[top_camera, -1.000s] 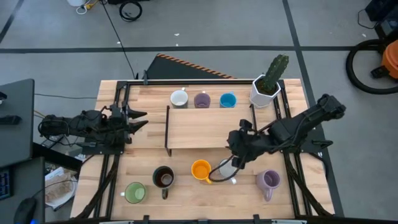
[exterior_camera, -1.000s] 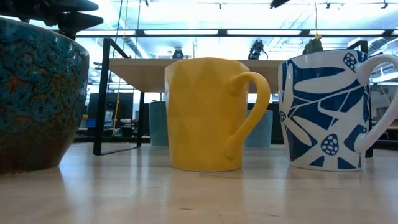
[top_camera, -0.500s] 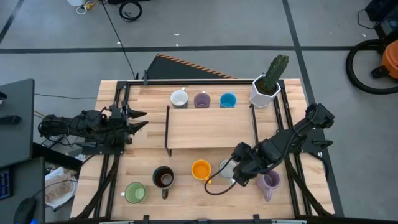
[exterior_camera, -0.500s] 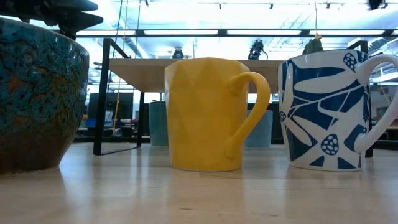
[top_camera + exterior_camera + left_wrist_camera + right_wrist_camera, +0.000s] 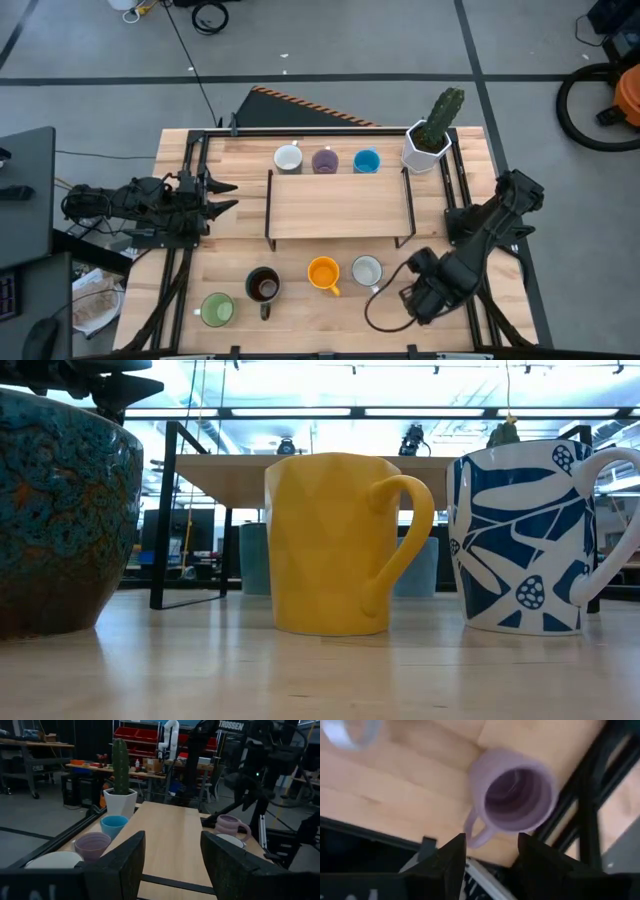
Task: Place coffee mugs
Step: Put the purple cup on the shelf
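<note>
Because the coming grasp depends on where the front lavender mug lies from my right pincer, that relation is stated first. The mug stands upright on the worktop, just ahead of the fingertips and not yet between them. Its mouth faces up toward my wrist camera. Its handle sticks out sideways toward my fingers, so the mug's long axis runs from handle to far wall, roughly in line with my approach. The right pincer is released, fingers spread and empty. It hangs over the front right corner, in front of the rack and right of its right post. From overhead it covers the mug.

My left pincer waits left of the rack, also released and empty, well apart from this mug. The right arm is clearly the nearer.

Count:
- Mugs behind the rack: three, namely the rear white mug, the rear lavender mug and the blue mug.
- Mugs in front of the rack: five, namely the green mug, the dark mug, the orange mug, the front white mug and the front lavender mug.
- Total mugs: eight.
- Cactus planter: one, behind the rack's right end.
- Rack: one.
</note>
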Robot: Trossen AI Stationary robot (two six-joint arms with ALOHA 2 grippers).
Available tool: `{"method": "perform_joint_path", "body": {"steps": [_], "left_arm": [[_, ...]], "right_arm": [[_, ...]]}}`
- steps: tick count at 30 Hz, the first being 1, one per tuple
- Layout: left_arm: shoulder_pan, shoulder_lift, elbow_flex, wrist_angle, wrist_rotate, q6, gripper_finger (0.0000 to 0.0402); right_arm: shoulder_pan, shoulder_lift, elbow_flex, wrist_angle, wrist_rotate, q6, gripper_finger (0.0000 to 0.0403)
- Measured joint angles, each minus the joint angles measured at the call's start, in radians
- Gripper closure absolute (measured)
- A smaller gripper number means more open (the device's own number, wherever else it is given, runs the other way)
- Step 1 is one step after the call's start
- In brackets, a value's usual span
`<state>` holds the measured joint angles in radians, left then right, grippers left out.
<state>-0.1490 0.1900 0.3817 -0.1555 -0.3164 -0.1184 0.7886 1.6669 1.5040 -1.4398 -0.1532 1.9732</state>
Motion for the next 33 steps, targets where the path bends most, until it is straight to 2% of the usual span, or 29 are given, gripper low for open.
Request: {"method": "perform_joint_path", "body": {"steps": [5, 14, 21, 26, 33], "left_arm": [[0.000, 0.000, 0.000, 0.000, 0.000, 0.000, 0.0205], [0.000, 0.001, 0.000, -0.038, 0.000, -0.001, 0.0205], [0.000, 0.001, 0.000, -0.045, 0.000, -0.001, 0.0205], [0.000, 0.001, 0.000, -0.045, 0.000, -0.001, 0.0205], [0.000, 0.001, 0.000, -0.045, 0.000, -0.001, 0.0205]], "right_arm": [[0.001, 0.000, -0.075, 0.123, -0.006, 0.032, 0.0217], [-0.020, 0.001, -0.198, 0.163, -0.031, 0.019, 0.0218], [-0.020, 0.001, -0.330, 0.346, -0.029, 0.002, 0.0222], [-0.026, 0.000, -0.388, 0.398, -0.027, -0.033, 0.0254], [-0.050, 0.001, -0.369, 0.384, -0.055, -0.117, 0.0329]]}}
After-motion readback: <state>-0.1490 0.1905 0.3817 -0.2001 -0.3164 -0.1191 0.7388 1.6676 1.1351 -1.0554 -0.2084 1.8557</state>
